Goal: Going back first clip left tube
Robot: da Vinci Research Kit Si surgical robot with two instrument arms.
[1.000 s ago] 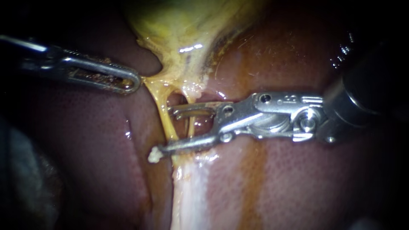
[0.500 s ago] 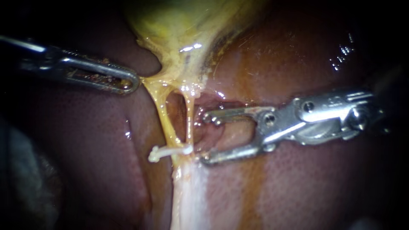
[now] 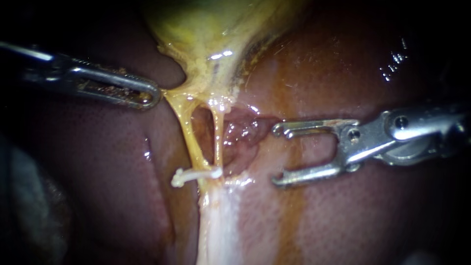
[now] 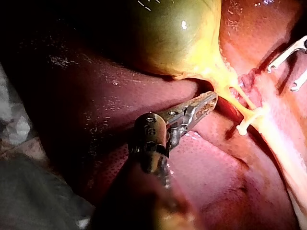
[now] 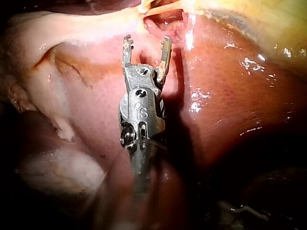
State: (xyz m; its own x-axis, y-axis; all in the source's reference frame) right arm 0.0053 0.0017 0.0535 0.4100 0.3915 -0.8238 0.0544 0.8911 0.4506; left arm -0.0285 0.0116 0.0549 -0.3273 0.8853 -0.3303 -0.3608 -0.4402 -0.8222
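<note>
Clip (image 3: pixel 196 174) on left tube (image 3: pixel 188 137), right instrument (image 3: pixel 277 156) jaws apart, left instrument (image 3: pixel 153 95) clamping gallbladder (image 3: pixel 201 34)

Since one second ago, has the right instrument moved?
Yes. The right instrument has drawn back to the right, away from the white clip.

Grey drape (image 4: pixel 33 201) amid darkness

The shaft of my right instrument (image 3: pixel 277 156) dissolves into darkness right of the clip (image 3: pixel 196 175); that of my left instrument (image 3: pixel 154 95) runs off the edge left of it. Above the clip the gallbladder (image 3: pixel 216 29) is cut off, its pinched fold hidden inside the left end effector.
</note>
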